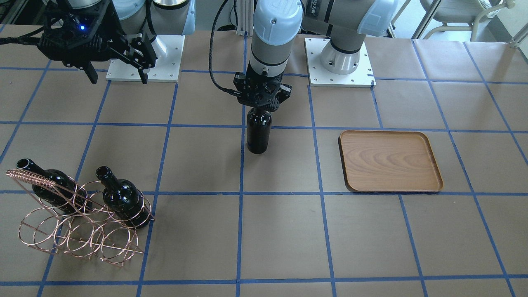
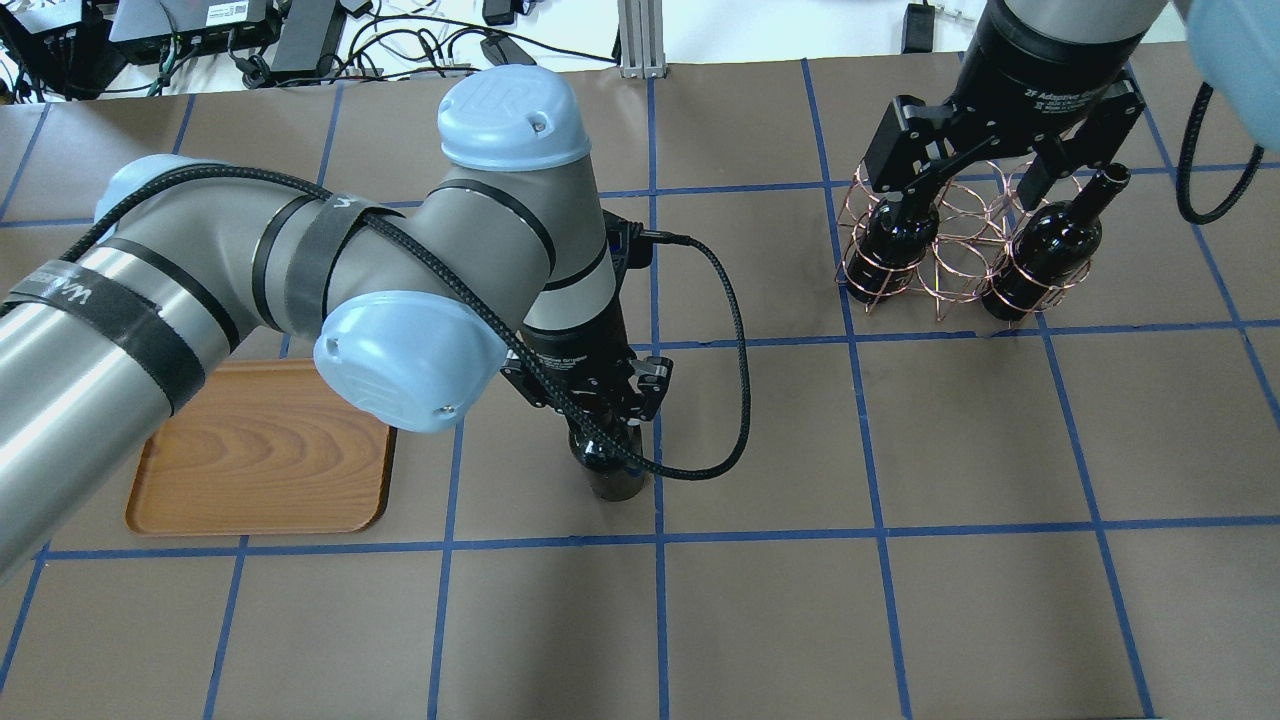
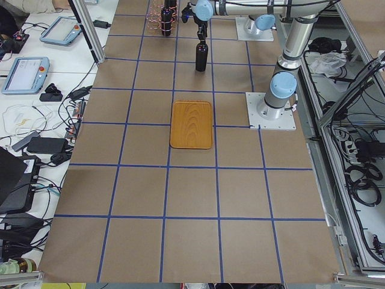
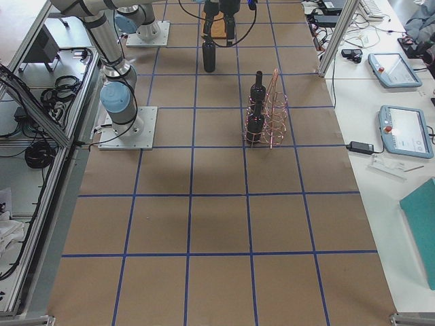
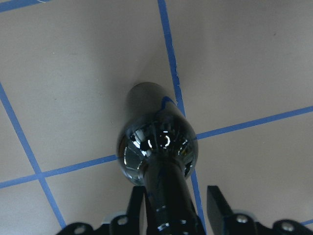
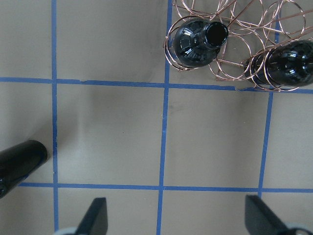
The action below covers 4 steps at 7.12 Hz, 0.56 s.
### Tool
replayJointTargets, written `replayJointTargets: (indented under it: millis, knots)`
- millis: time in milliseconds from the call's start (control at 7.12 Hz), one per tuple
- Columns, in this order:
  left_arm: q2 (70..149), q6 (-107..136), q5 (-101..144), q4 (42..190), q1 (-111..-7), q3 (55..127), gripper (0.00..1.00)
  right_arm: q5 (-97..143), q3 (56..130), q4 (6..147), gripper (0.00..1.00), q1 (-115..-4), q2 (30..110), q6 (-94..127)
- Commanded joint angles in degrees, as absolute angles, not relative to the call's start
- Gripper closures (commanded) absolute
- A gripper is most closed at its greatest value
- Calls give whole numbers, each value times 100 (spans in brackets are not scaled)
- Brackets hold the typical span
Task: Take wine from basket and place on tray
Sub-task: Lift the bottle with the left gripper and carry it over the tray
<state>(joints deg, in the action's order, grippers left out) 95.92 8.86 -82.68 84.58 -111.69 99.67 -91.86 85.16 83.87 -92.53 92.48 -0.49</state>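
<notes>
A black wine bottle (image 1: 259, 134) stands upright on the table's middle, to the robot's right of the wooden tray (image 1: 390, 161). My left gripper (image 1: 262, 106) is over it, jaws either side of its neck. In the left wrist view (image 5: 176, 198) one finger touches the neck (image 5: 168, 196) and a narrow gap shows at the other. The copper wire basket (image 1: 82, 231) holds two more black bottles (image 1: 53, 185) (image 1: 121, 198). My right gripper (image 2: 985, 190) hangs open and empty above bare table, short of the basket (image 2: 950, 240).
The tray (image 2: 260, 450) has nothing on it and is partly under my left arm in the overhead view. Blue tape lines grid the brown table. The arm bases (image 1: 144, 57) (image 1: 339, 62) stand at the robot's edge of the table.
</notes>
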Motion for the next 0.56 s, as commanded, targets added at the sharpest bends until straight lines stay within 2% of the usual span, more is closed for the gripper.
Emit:
replayJointTargets:
  millis: [0,421]
  knots:
    - [9589,879,-8288,8464,-11162,9932,100,-9202,8543,8394,0,-9221,9255,-69]
    - [9379,879,-8593,8516,-11040,9757,100,-9167,8569,8402,0,-9264,9264,27]
